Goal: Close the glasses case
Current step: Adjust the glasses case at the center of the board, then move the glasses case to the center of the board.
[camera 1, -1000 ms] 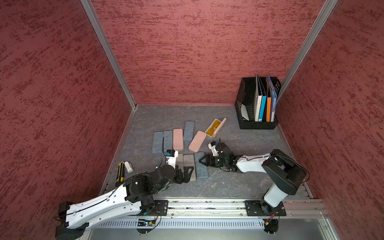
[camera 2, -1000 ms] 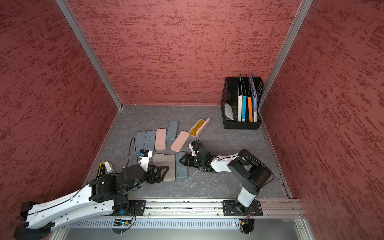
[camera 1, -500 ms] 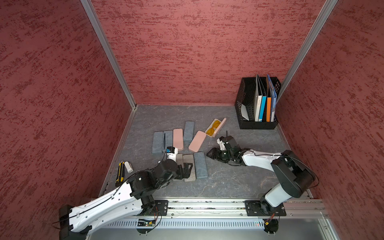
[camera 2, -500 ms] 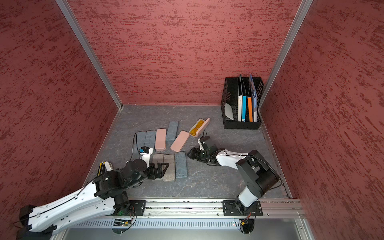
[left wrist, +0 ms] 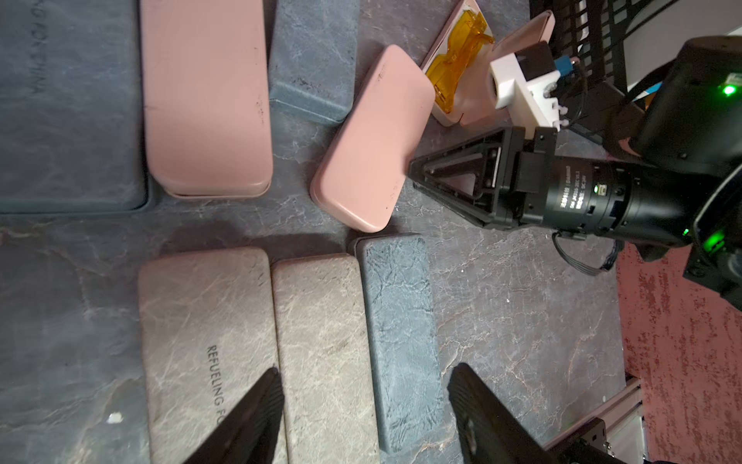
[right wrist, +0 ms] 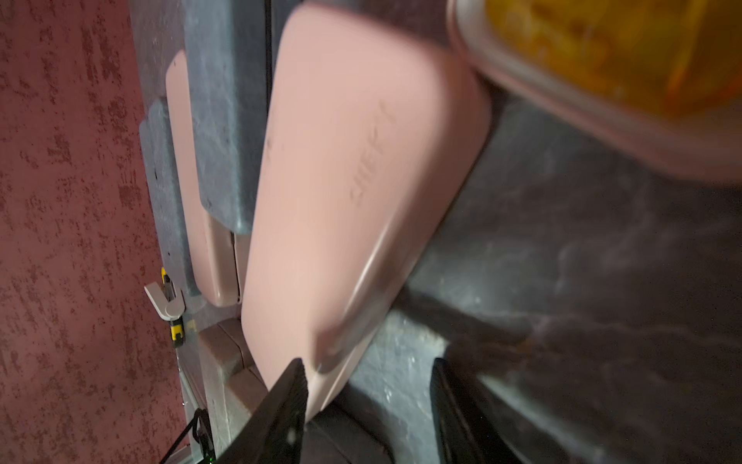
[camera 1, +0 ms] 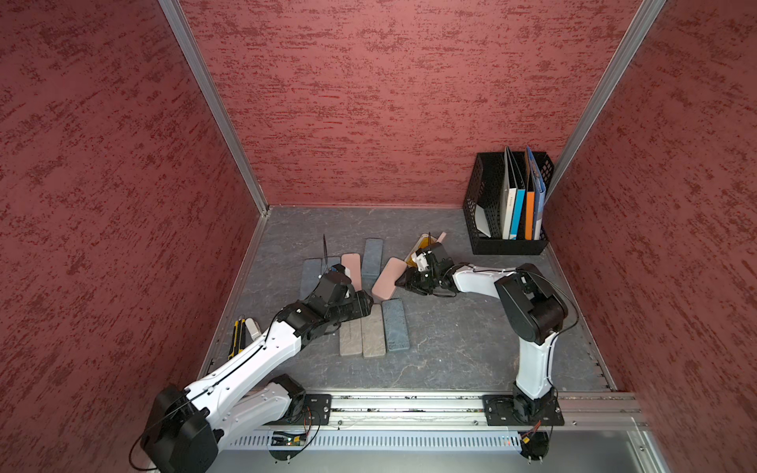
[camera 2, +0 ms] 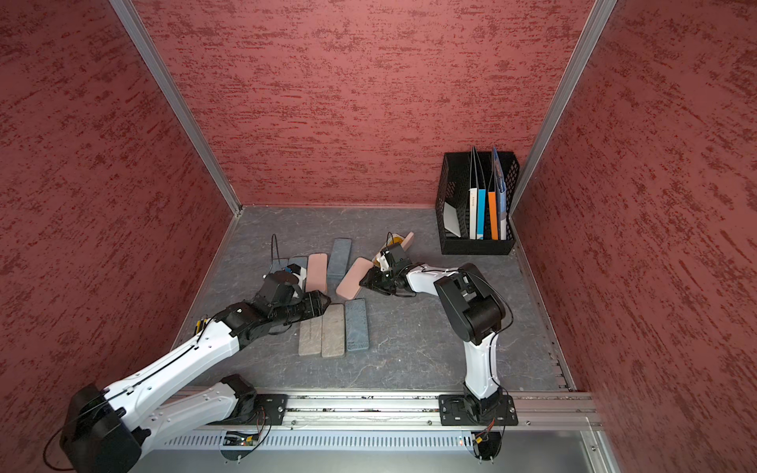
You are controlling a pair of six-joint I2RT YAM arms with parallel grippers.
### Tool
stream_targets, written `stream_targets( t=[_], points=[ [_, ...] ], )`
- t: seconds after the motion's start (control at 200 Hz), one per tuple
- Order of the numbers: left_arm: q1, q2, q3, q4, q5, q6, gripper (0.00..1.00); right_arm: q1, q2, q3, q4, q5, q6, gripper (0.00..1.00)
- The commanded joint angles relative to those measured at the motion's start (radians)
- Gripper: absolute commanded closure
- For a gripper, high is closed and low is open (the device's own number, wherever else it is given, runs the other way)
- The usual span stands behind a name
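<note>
The open glasses case is pink and holds yellow glasses. It lies at the back with its lid up, partly hidden under my right wrist in both top views. My right gripper is open, low over the floor. One of its fingers is against the edge of a slanted closed pink case. That gripper holds nothing. My left gripper is open and empty, hovering over the grey cases and a blue case.
Several more closed cases lie in a row further back: pink, blue and blue. A black file holder with folders stands at the back right. A yellow-black knife lies by the left wall.
Both grippers have moved away from the front rail toward the back. The right one left the near blue case and now sits beside the slanted pink case.
</note>
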State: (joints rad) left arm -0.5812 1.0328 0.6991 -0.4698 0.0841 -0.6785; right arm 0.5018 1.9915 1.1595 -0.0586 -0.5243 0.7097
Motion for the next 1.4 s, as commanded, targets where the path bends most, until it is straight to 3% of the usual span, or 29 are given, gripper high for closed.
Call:
stream_targets(
  t=[0.0,0.2,0.491,0.811,0.912,1.062,1.247,1.393],
  points=[
    [0.029,0.047,0.036,0.069,0.064,0.037,0.33,-0.025,0.039,0.063,-0.052,-0.016,-0.021,0.53],
    [0.089,0.156,0.096,0.116,0.103,0.059,0.33,-0.044,0.137,0.21,-0.112,-0.041,-0.045,0.56],
    [0.175,0.392,0.32,0.113,0.116,0.132,0.32,-0.06,0.224,0.391,-0.197,-0.072,-0.071,0.57],
    [0.238,0.768,0.667,0.042,0.102,0.215,0.33,-0.084,0.155,0.329,-0.15,-0.072,-0.064,0.49],
    [0.258,0.885,0.796,0.004,0.081,0.241,0.41,-0.089,0.119,0.316,-0.155,-0.084,-0.079,0.48],
    [0.286,1.054,1.004,-0.063,0.064,0.275,0.65,-0.09,0.064,0.266,-0.153,-0.093,-0.094,0.48],
    [0.302,1.268,1.277,-0.167,0.047,0.333,0.83,-0.09,0.021,0.183,-0.114,-0.111,-0.092,0.49],
    [0.304,1.424,1.467,-0.279,0.059,0.37,0.9,-0.088,0.019,0.141,-0.094,-0.116,-0.089,0.49]
  ],
)
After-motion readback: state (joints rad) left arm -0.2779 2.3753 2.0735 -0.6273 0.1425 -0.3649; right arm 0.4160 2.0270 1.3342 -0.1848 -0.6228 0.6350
